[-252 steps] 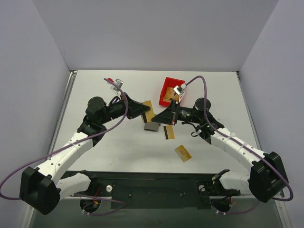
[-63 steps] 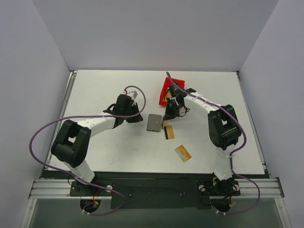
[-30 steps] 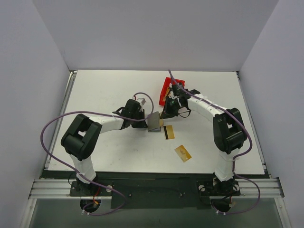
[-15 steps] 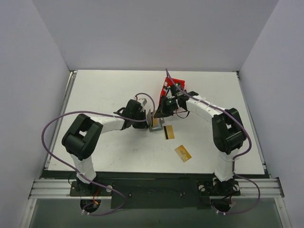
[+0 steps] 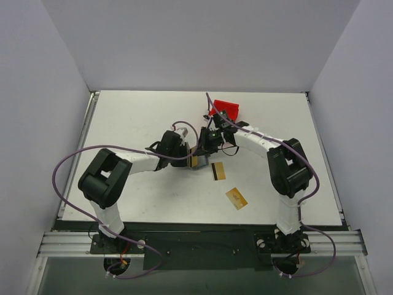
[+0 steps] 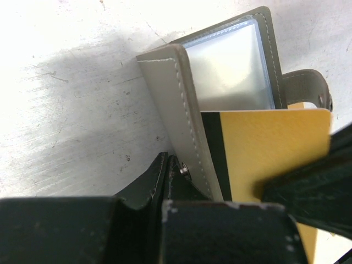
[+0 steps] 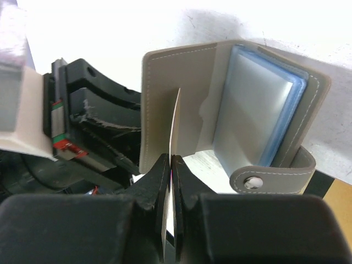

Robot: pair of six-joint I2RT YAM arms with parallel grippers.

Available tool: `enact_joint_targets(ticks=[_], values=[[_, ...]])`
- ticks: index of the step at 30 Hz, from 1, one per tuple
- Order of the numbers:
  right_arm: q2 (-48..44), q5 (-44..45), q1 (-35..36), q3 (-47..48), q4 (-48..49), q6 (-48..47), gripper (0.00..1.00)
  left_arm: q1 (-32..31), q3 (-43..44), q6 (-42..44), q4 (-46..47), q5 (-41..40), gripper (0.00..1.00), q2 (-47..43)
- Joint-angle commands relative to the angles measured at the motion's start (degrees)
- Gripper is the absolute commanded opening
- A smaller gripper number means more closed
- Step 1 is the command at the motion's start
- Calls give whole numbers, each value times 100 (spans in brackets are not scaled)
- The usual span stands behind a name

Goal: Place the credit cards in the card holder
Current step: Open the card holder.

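left tool [image 6: 170, 165] pinches the open card holder [image 6: 165, 93] cover; right tool [image 7: 171, 165] grips credit card [image 6: 269, 148], touching that cover.

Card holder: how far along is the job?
Not done: card holder open, cover pinched by the left gripper. In hand: right gripper holds one gold card at the holder, not seated. Left: a striped card and a third card lie on the table.

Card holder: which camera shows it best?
The right wrist view: the card holder is open, showing its blue sleeves and snap tab. The left wrist view shows it too, but a yellow card hides part. In the top view it is tiny and mostly hidden.
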Motion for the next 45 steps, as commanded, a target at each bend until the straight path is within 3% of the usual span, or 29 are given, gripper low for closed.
enact_joint_targets(ticks=[1,14,19,26,32,35,39,42,45], values=[[227,-78,110,82,204,33,0,-5,-332,-5,-133,-310,0,-84],[745,159,118,196,477,77,0,153,-877,-330,-54,-600,0,-172],[912,353,145,301,337,68,0,214,-948,-488,-317,-1153,0,-453],[1071,661,189,372,143,24,0,267,-974,-656,-1020,-2049,0,-1296],[1115,863,197,424,-32,-28,0,259,-764,-638,-1241,-2367,0,-2367],[1124,968,198,451,-112,-63,0,259,-579,-332,-1066,-2113,0,-2869],[1159,995,189,451,-147,-90,0,206,-438,82,-197,-1077,0,-3152],[1150,995,189,451,-147,-64,0,-30,-281,371,243,-497,0,-3012],[1168,977,189,460,-147,-29,0,-233,-61,504,184,-451,0,-2512]])
